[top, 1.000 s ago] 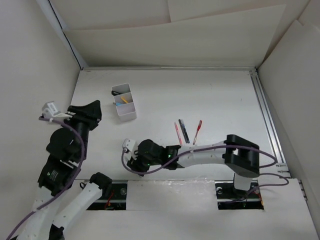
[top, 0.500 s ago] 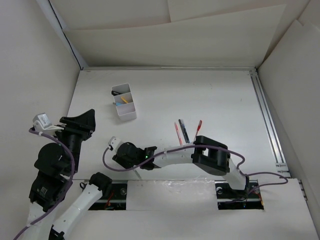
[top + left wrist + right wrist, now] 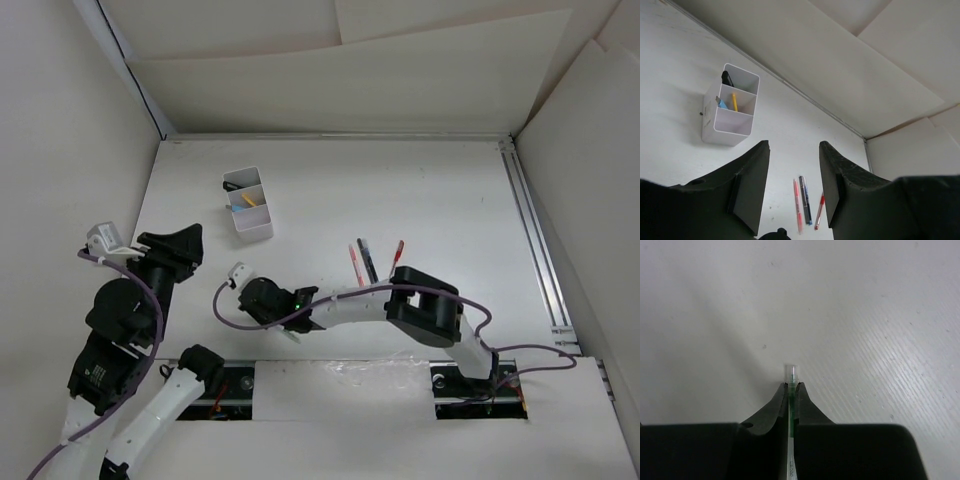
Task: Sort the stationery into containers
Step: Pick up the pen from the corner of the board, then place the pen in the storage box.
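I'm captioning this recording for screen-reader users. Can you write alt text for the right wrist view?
The right gripper, black and seen from just behind, is shut on a thin green pen, whose clear tip pokes out just past the fingertips. Beyond it is the white table.

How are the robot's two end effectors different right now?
The left end effector stands open and empty; the right end effector is shut on a thin green pen. The left one looks across the table toward the white box; the right one points down at bare table. Both have black fingers.
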Controlling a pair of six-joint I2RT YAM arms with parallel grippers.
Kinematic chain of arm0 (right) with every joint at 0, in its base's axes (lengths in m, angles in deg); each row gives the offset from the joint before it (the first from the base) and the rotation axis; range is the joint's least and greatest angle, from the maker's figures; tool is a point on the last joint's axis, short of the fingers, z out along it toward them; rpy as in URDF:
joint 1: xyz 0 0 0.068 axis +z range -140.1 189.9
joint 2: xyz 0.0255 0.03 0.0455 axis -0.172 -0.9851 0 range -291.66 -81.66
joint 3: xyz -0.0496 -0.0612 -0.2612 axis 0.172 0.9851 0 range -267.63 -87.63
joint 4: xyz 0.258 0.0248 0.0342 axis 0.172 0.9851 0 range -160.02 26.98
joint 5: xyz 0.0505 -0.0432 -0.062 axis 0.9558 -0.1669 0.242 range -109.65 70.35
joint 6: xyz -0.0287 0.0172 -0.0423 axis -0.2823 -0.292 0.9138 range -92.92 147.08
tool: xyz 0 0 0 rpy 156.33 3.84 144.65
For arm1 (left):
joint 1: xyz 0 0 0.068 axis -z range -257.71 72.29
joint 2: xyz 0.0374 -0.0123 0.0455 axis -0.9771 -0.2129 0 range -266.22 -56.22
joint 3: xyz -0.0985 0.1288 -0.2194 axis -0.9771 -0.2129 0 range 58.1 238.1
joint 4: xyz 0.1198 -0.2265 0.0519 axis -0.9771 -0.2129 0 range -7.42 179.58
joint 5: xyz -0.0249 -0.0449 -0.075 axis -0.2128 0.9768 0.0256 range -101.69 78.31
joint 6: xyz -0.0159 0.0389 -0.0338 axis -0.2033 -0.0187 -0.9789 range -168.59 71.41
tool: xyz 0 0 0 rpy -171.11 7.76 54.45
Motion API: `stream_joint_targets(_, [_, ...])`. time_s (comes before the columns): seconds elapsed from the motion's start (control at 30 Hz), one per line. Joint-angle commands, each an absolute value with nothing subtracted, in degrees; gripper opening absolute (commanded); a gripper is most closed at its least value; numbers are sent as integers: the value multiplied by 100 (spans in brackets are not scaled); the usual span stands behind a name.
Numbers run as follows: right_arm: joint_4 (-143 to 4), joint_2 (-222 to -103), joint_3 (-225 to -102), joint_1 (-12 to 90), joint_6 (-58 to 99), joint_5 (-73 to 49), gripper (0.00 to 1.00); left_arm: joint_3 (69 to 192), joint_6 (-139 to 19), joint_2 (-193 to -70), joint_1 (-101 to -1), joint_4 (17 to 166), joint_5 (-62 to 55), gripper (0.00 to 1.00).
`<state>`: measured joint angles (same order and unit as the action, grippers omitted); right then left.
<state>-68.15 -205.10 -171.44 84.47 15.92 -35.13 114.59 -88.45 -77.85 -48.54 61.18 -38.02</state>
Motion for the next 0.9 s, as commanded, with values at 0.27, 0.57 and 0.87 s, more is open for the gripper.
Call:
stream_joint_targets(0.27, [-7308, -18468, -16735, 7066, 1873, -3180, 0, 11137, -8867, -7328, -4844, 6400, -3771, 40])
stream_joint_targets(0.57, [-9381, -19106, -17675, 6212, 1882, -2765, 0, 10434, -9157, -7336, -4844, 6655, -3147, 39])
stream_joint_targets(0.87, [-11546, -20417, -18228, 5991, 1346, -2238, 0, 10126, -9263, -7283, -4844, 6796, -2743, 39])
